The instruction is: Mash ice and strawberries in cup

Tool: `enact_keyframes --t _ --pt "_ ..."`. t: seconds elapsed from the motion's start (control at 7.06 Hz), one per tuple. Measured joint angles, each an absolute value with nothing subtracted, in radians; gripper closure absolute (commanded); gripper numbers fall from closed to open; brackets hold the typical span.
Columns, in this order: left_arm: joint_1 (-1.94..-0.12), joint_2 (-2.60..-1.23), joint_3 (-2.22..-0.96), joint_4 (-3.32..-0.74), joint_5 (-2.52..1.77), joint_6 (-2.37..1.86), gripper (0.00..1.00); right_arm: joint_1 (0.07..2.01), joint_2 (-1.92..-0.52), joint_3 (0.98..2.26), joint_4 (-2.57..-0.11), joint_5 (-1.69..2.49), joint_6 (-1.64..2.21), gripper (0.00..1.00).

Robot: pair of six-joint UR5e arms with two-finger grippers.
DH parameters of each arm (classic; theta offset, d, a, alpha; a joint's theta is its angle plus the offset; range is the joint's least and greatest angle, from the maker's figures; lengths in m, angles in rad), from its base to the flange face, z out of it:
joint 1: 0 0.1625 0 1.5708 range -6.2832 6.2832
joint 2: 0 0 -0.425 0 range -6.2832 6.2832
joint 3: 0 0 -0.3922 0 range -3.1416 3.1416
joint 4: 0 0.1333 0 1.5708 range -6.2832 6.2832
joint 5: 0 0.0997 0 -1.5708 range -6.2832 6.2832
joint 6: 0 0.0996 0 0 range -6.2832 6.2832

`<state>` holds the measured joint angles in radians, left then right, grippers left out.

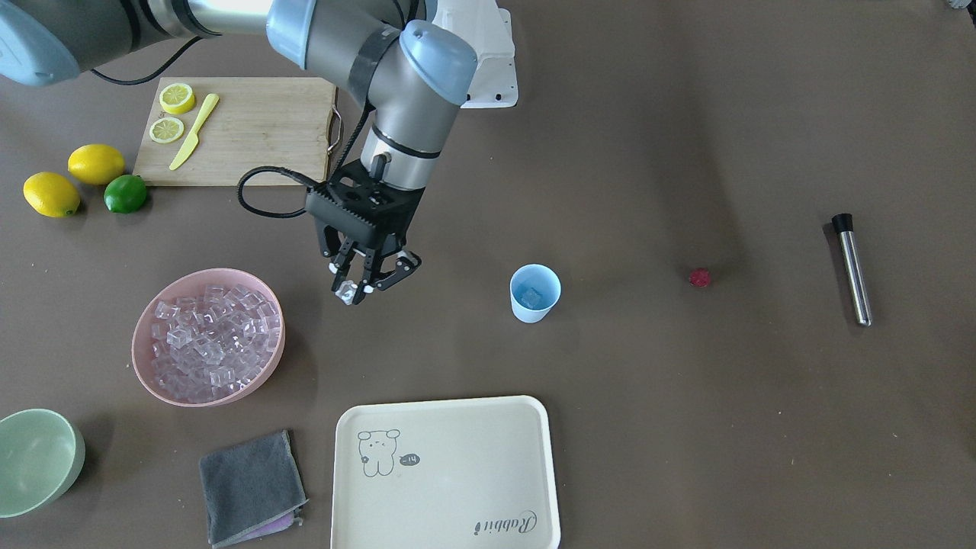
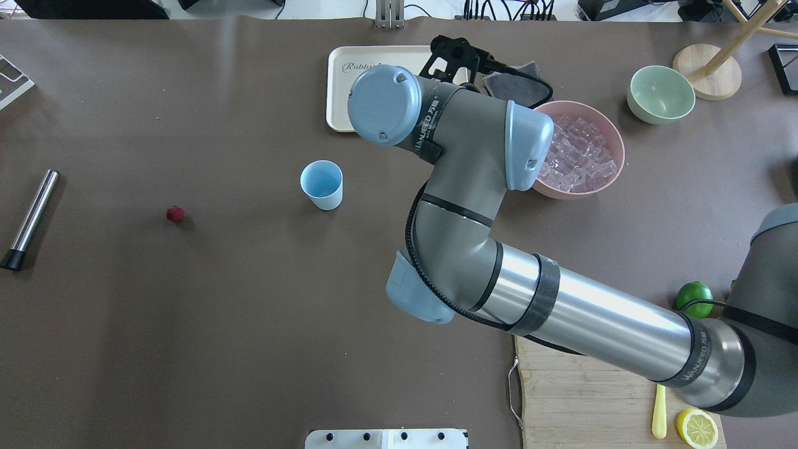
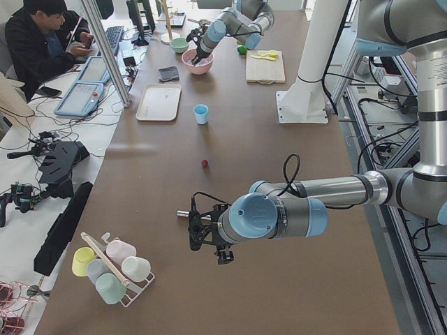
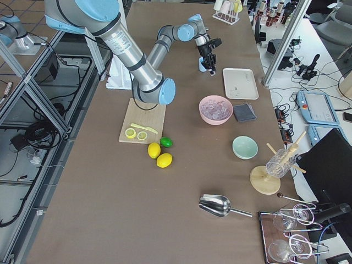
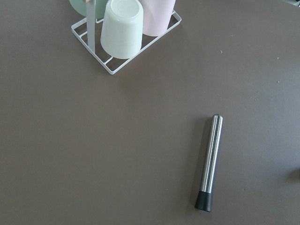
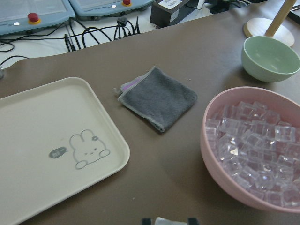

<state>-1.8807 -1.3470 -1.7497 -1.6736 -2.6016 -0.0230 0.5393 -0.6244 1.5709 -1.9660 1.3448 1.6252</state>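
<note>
The bench (image 1: 686,427) is dull brown. The cup (image 1: 534,293) is light blue with a paler rim, and the strawberry (image 1: 700,277) is dark red. Clear, glassy ice (image 1: 210,339) fills a pink bowl (image 1: 136,339); a second bowl (image 1: 38,457) is pale green. The tray (image 1: 473,457) is cream, printed with a grey rabbit outline and grey lettering. The cloth (image 1: 248,484) is dark grey, lilac underneath. The lemons (image 1: 96,164) are yellow, the lime (image 1: 125,194) green, the board (image 1: 259,133) pale wood, the knife (image 1: 194,131) yellow. The rod (image 1: 852,271) is silver with a black end. The right tool (image 1: 364,286) is black, tipped white.
</note>
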Motion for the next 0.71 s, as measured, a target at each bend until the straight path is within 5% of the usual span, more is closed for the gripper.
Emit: enact_keyframes --t 0.71 --pt "-1.884 -1.345 -1.744 -1.674 -2.602 -0.024 0.01 0.379 -0.573 1.392 -1.345 1.282 1.488 0.96"
